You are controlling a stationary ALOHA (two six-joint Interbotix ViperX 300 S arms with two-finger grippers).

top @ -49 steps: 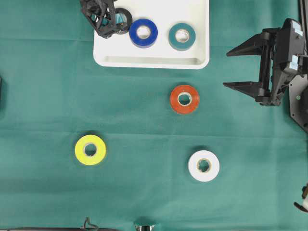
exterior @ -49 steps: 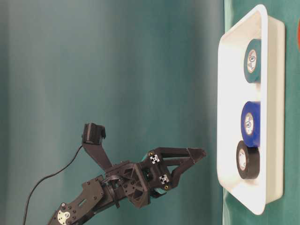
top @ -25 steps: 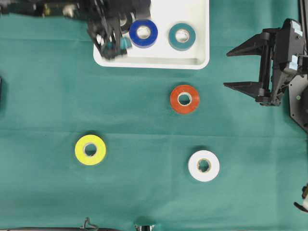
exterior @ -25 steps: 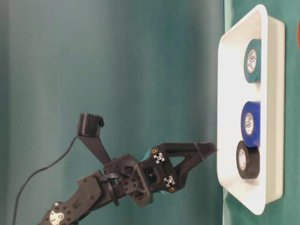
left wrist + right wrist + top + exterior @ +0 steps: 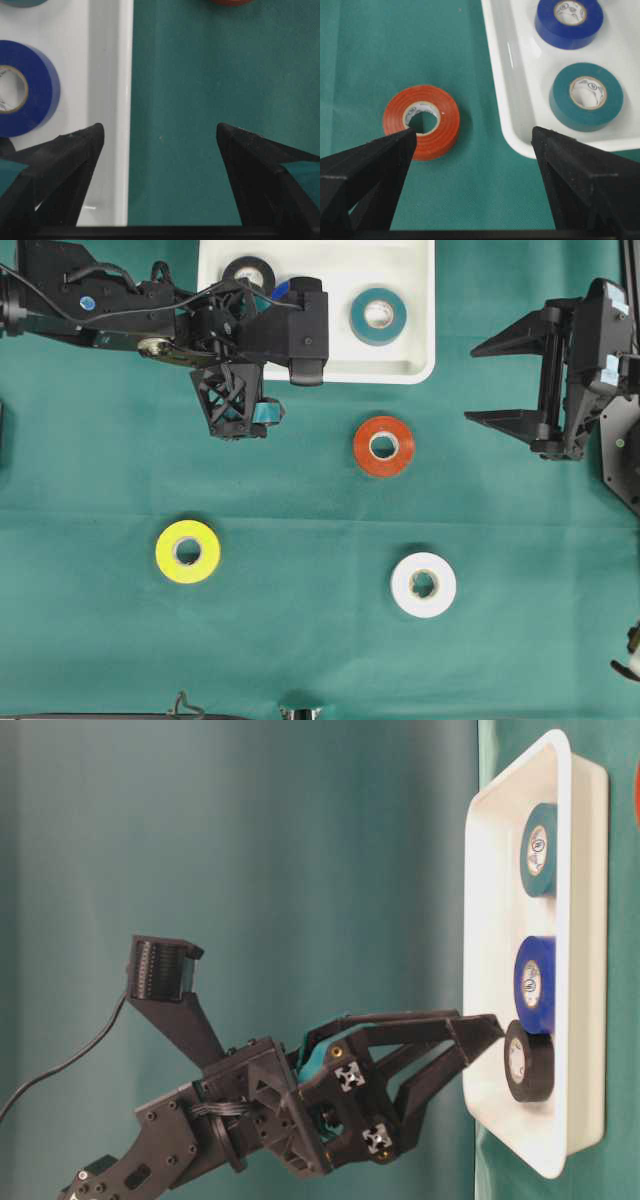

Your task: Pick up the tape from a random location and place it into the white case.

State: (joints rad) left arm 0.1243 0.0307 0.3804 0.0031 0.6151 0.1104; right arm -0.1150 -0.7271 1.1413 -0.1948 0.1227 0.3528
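Note:
The white case point(image 5: 330, 372) lies at the back with a black tape point(image 5: 248, 272), a teal tape point(image 5: 378, 315) and a blue tape point(image 5: 535, 983) in it; my left arm covers the blue one from overhead. My left gripper point(image 5: 250, 355) hovers open and empty high over the case's front rim point(image 5: 117, 75), one finger above the case, the other above the cloth. An orange tape point(image 5: 383, 445), a yellow tape point(image 5: 188, 551) and a white tape point(image 5: 423, 584) lie loose on the cloth. My right gripper point(image 5: 472, 385) stands open and empty right of the orange tape point(image 5: 421, 121).
A green cloth point(image 5: 300, 500) covers the table. The left arm point(image 5: 100, 310) stretches in from the back left corner. The right arm's body point(image 5: 600, 370) fills the right edge. In the right wrist view the case's corner point(image 5: 505, 75) lies beside the right finger.
My left gripper has swung from over the black tape at the case's back left, forward to the case's front rim, and nearer the table-level camera. The black tape stays in the case. The right arm is still.

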